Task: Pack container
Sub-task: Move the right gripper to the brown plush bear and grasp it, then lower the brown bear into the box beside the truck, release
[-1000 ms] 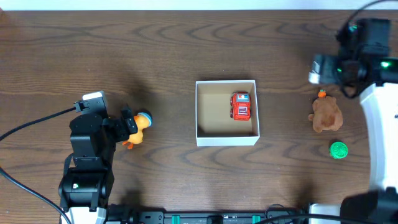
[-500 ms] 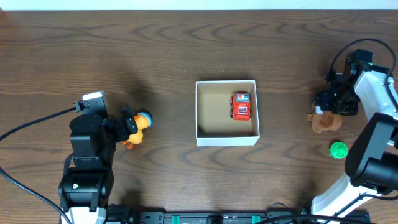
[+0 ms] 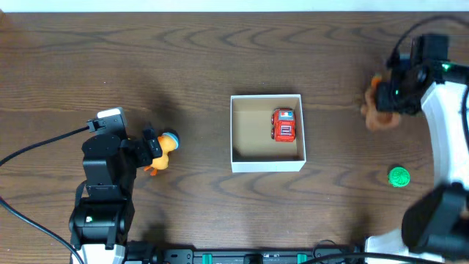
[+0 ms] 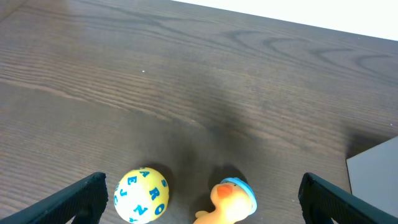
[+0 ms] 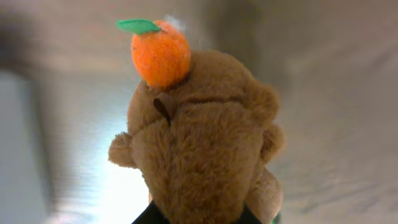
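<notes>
— So, where is the box (image 3: 251, 139)?

— Near the middle of the table (image 3: 220, 66), seen from overhead: a shallow square with white walls and a tan floor. It sits flat and neither arm touches it.

— Anything in it?

— One red toy car (image 3: 283, 125), lying in the box's 2 o'clock corner, close to the far and right walls. The other parts of the floor are bare.

— And around it?

— At about 3 o'clock from the box, well apart, a brown plush toy (image 3: 379, 110) with an orange ball on its head looks blurred under the right gripper (image 3: 392, 99). At 4 o'clock, further off, a green ball (image 3: 399, 177) lies on the wood. At 9 o'clock, well apart, is a yellow duck (image 3: 163, 150) with a blue cap.

— Does the right gripper have the plush toy?

— It looks clamped on it. The right wrist view is filled by the toy's head (image 5: 199, 143), close to the lens, and the fingertips are hidden behind it.

— And the left gripper (image 3: 146, 150)?

— Its jaws are spread wide and hold nothing. In the left wrist view the duck (image 4: 229, 202) lies between the two fingers (image 4: 81, 199), touching neither. A yellow ball with blue letters (image 4: 142, 194) lies at the duck's 9 o'clock, near it but apart.
</notes>
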`<action>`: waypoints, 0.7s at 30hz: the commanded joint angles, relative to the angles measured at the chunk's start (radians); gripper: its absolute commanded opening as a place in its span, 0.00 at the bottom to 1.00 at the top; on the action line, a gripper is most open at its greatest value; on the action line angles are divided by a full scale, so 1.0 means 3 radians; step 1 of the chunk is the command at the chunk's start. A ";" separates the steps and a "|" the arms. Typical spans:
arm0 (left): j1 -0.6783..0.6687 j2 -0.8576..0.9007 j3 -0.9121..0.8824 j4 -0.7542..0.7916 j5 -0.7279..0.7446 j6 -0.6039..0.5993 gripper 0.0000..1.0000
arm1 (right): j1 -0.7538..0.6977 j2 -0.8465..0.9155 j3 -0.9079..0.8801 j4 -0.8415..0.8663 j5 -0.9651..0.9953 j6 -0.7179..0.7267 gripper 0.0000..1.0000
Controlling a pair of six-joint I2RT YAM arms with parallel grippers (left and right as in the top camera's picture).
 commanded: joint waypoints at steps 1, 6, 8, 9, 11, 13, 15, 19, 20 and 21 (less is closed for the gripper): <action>0.0005 0.0000 0.0093 -0.0006 -0.0037 -0.0017 0.98 | 0.0402 -0.0501 0.0142 0.0141 -0.0149 0.0403 0.01; 0.0005 0.0000 0.0093 -0.0006 -0.0037 -0.0017 0.98 | 0.1148 -0.0710 0.0141 0.0403 -0.0142 0.1001 0.02; 0.0005 0.0000 0.0093 -0.0006 -0.0037 -0.0017 0.98 | 0.1432 -0.0669 0.0128 0.0477 -0.0088 0.1188 0.02; 0.0005 0.0000 0.0093 -0.0006 -0.0037 -0.0017 0.98 | 0.1570 -0.0629 0.0126 0.0490 -0.0003 0.1303 0.02; 0.0005 0.0000 0.0093 -0.0006 -0.0037 -0.0017 0.98 | 0.1803 -0.0537 0.0126 0.0492 0.0183 0.1536 0.01; 0.0005 0.0000 0.0093 -0.0006 -0.0037 -0.0017 0.98 | 0.2042 -0.0388 0.0126 0.0495 0.0310 0.1775 0.02; 0.0005 0.0000 0.0093 -0.0008 -0.0037 -0.0017 0.98 | 0.2224 -0.0220 0.0125 0.0495 0.0351 0.1944 0.02; 0.0005 0.0000 0.0093 -0.0009 -0.0037 -0.0017 0.98 | 0.2500 0.0141 0.0126 0.0492 0.0355 0.2183 0.02; 0.0005 0.0000 0.0093 -0.0009 -0.0037 -0.0017 0.98 | 0.2547 0.0233 0.0126 0.0491 0.0357 0.2235 0.02; 0.0005 0.0000 0.0093 -0.0010 -0.0037 -0.0017 0.98 | 0.2579 0.0312 0.0125 0.0492 0.0357 0.2295 0.02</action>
